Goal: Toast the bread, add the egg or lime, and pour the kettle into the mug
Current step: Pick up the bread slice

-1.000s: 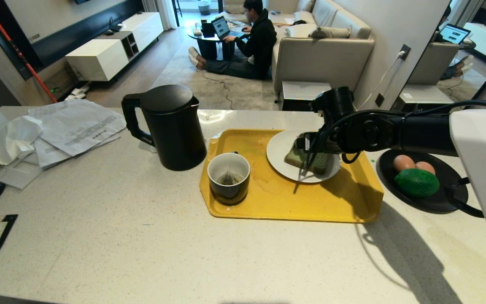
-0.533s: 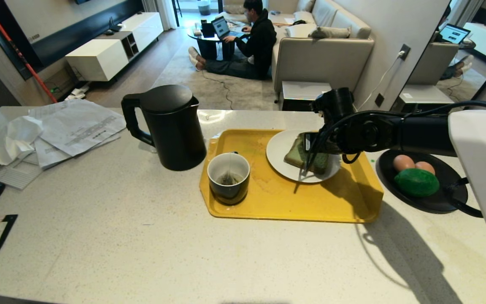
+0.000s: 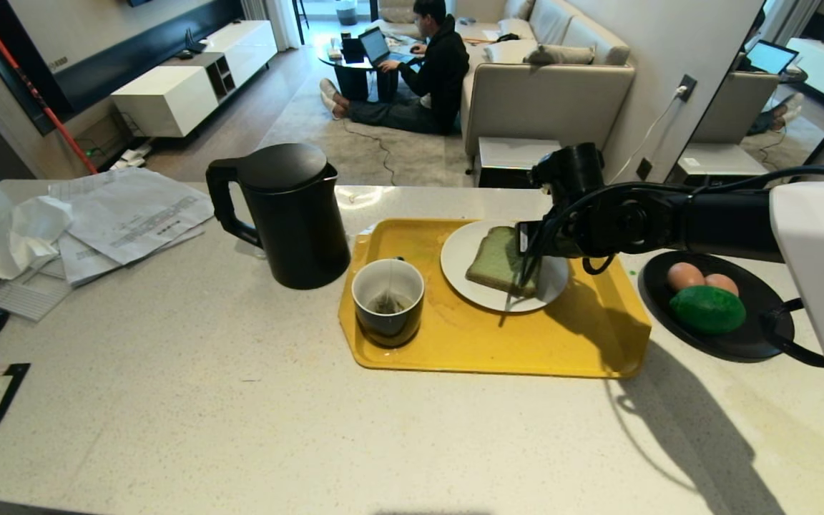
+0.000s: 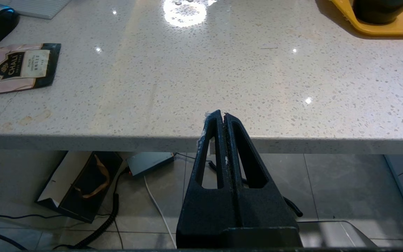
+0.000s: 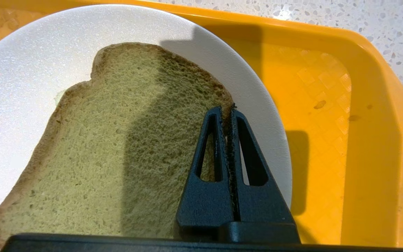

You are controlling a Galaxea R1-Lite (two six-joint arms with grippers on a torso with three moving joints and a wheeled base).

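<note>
The bread (image 3: 498,261) (image 5: 110,140), a pale green slice with a brown crust, lies on a white plate (image 3: 458,257) (image 5: 19,70) on the yellow tray (image 3: 498,343). My right gripper (image 3: 523,280) (image 5: 225,111) points down at the slice's right edge and is shut, with the crust pinched between its tips. The mug (image 3: 388,300) stands on the tray's left end with a tea bag inside. Left of the tray is the black kettle (image 3: 290,214). The lime (image 3: 707,309) rests on a black dish (image 3: 755,336) right of the tray. My left gripper (image 4: 221,113) is shut and parked above the counter's near edge.
Two paired eggs (image 3: 684,275) lie on the black dish behind the lime. Papers and tissue (image 3: 97,222) cover the counter's far left, and a tea packet (image 4: 16,68) lies near the front left. A person sits on the floor in the room beyond.
My right gripper has gone from open to shut on the bread's crust. The plate and slice have slid a little to the left on the tray.
</note>
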